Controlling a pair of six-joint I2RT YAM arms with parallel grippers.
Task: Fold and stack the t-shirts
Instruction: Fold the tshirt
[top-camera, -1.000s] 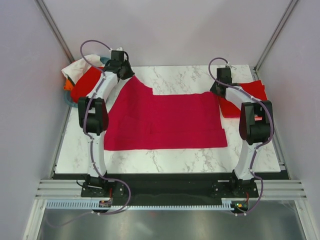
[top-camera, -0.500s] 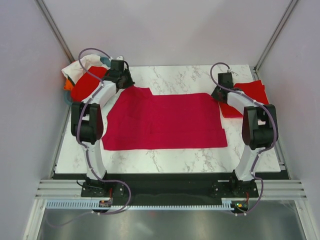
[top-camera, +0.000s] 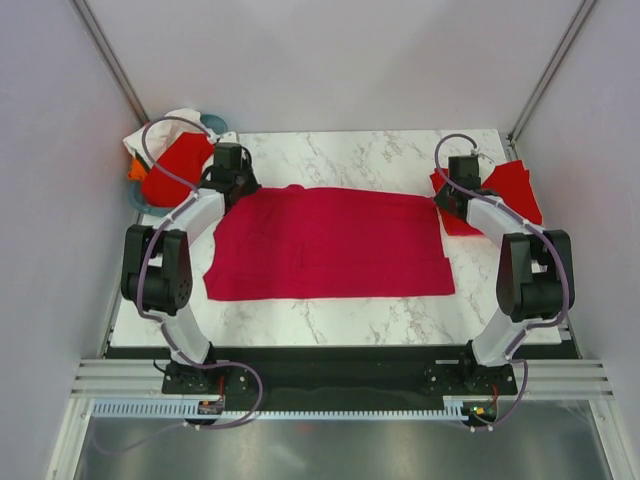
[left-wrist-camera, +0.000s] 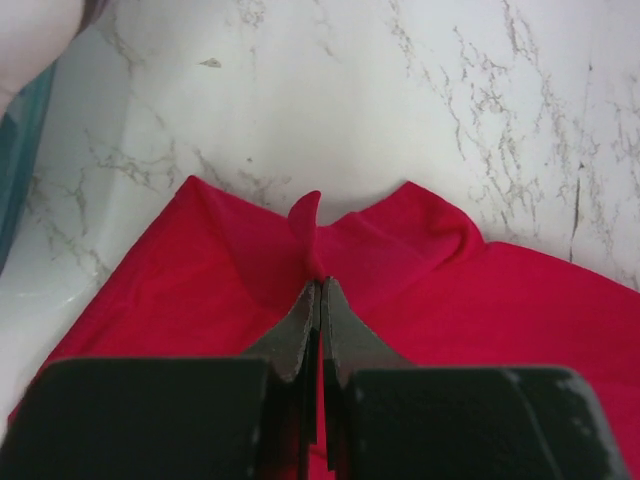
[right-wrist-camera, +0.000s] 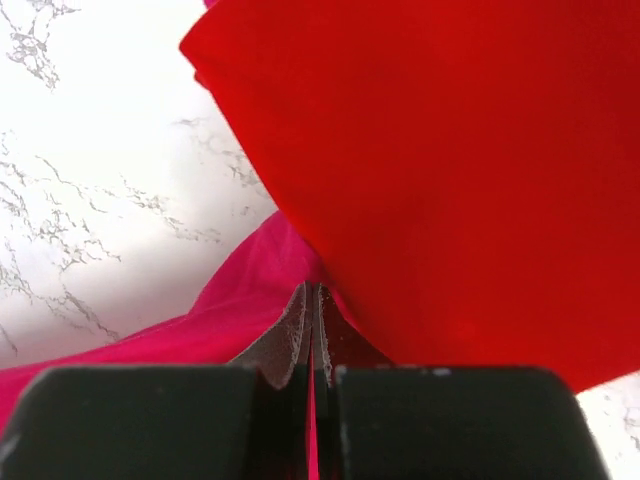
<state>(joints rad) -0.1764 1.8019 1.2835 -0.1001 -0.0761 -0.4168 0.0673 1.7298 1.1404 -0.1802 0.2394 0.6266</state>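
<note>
A crimson-pink t-shirt (top-camera: 330, 245) lies spread flat across the middle of the marble table (top-camera: 350, 160). My left gripper (top-camera: 238, 186) is at the shirt's far left corner, shut on a pinch of its fabric (left-wrist-camera: 321, 283); a small fold of cloth sticks up past the tips. At the far right corner my right gripper (top-camera: 450, 197) is shut on the same shirt's edge (right-wrist-camera: 312, 288). A bright red t-shirt (top-camera: 505, 185) lies folded at the right edge, and in the right wrist view that red t-shirt (right-wrist-camera: 450, 150) overlaps the crimson cloth.
A teal basket (top-camera: 213, 123) stands at the far left corner holding another red shirt (top-camera: 170, 165) and a white cloth (top-camera: 150, 135). The basket's rim (left-wrist-camera: 20, 150) shows at the left of the left wrist view. Enclosure walls close in both sides.
Both grippers have come toward the front with the shirt's far edge. The raised far left part now lies nearer the front, and the far edge runs straighter.
</note>
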